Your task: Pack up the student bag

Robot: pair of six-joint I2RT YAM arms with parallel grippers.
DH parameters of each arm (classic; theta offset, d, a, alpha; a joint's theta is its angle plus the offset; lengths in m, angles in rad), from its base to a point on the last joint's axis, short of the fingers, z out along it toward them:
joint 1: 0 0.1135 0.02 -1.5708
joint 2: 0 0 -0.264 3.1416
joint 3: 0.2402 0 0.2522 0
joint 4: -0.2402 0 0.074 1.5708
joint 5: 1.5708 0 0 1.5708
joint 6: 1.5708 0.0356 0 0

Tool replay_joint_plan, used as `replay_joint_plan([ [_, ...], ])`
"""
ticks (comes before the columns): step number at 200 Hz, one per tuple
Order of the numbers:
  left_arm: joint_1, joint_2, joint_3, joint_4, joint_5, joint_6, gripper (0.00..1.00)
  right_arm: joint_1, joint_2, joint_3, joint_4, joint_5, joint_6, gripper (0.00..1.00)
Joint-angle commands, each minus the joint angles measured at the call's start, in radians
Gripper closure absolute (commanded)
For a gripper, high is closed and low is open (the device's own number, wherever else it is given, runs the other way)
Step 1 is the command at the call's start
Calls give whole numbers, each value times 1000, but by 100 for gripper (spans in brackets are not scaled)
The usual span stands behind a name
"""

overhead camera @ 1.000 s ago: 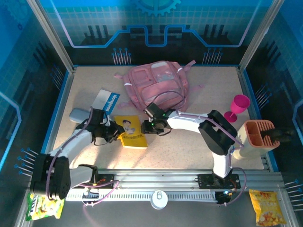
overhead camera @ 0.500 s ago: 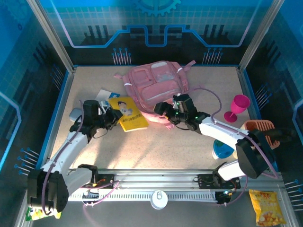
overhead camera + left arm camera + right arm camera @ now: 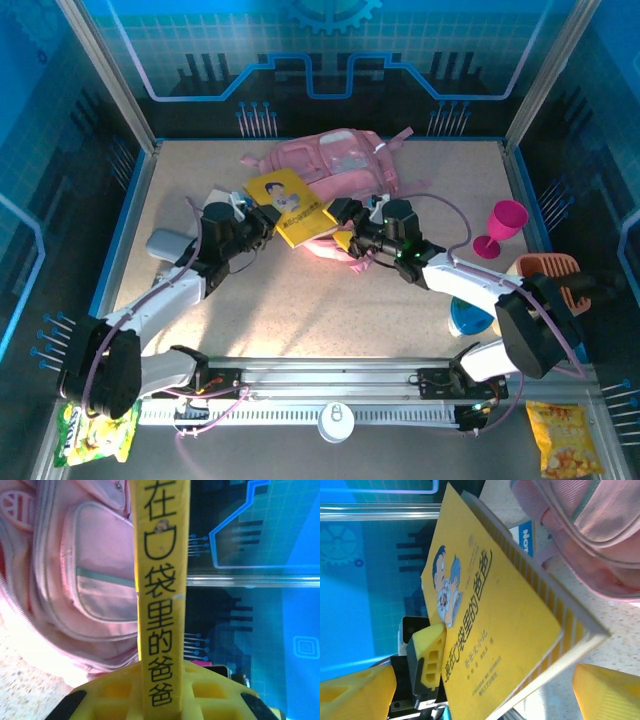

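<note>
Pink student bag (image 3: 330, 165) lies just beyond both sets of fingers, its zip pockets to the left of the left pads in the left wrist view. The left gripper (image 3: 255, 222) is clamped on the edge of a yellow book (image 3: 290, 205), held tilted above the table (image 3: 330, 300) with its far edge at the bag's near side. The right gripper (image 3: 480, 690) has its fingers spread wide, the book's corner between them and apparently touching neither. The step in hand looks like bringing the book to the bag. I cannot make out an open pocket mouth, and the next move likely calls for the right fingers to close on the book's other edge.
</note>
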Motion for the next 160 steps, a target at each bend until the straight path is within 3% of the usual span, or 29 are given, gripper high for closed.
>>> replay_joint_plan([
  [1,-17,14,71,187,-89,-33,100,27,20,18,55,44,86,8],
  [53,-35,43,66,257,-118,-83,100,60,122,111,109,30,131,12],
  [84,-37,43,60,264,-119,-92,100,65,165,145,173,48,134,25],
  [125,-38,40,56,250,-113,-102,100,62,201,142,254,63,139,58],
  [142,-38,39,58,225,-113,-94,90,56,208,136,269,59,139,78],
  [160,-36,37,68,172,-112,-63,74,46,198,125,263,62,122,89],
])
